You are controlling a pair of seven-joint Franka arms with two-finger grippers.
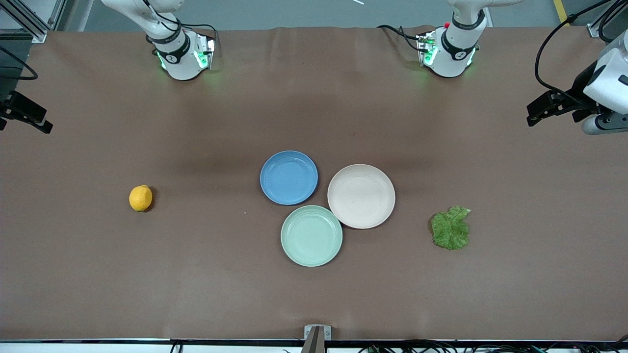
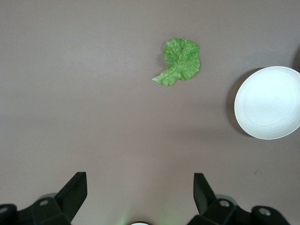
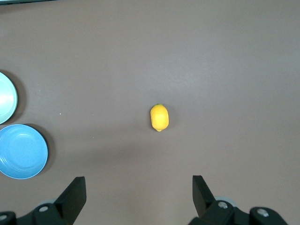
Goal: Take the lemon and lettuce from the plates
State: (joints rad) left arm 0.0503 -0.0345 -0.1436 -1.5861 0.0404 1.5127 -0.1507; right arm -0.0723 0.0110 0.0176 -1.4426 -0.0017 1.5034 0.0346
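Note:
The lemon [image 1: 141, 198] lies on the bare brown table toward the right arm's end, apart from the plates; it also shows in the right wrist view [image 3: 159, 117]. The lettuce [image 1: 450, 228] lies flat on the table toward the left arm's end, beside the cream-beige plate [image 1: 361, 196]; it also shows in the left wrist view [image 2: 180, 61]. The blue plate [image 1: 289, 177] and the cream-beige plate hold nothing. My left gripper [image 2: 139, 187] is open and empty, up over bare table at its end [image 1: 537, 113]. My right gripper [image 3: 138, 187] is open and empty, up over bare table at its end [image 1: 34, 121].
A pale mint-green plate [image 1: 311, 236] lies nearer the front camera, touching the cream-beige plate, and holds nothing. The cream-beige plate shows in the left wrist view [image 2: 267, 103]; the blue plate [image 3: 21, 151] and the mint-green plate [image 3: 4, 98] show in the right wrist view.

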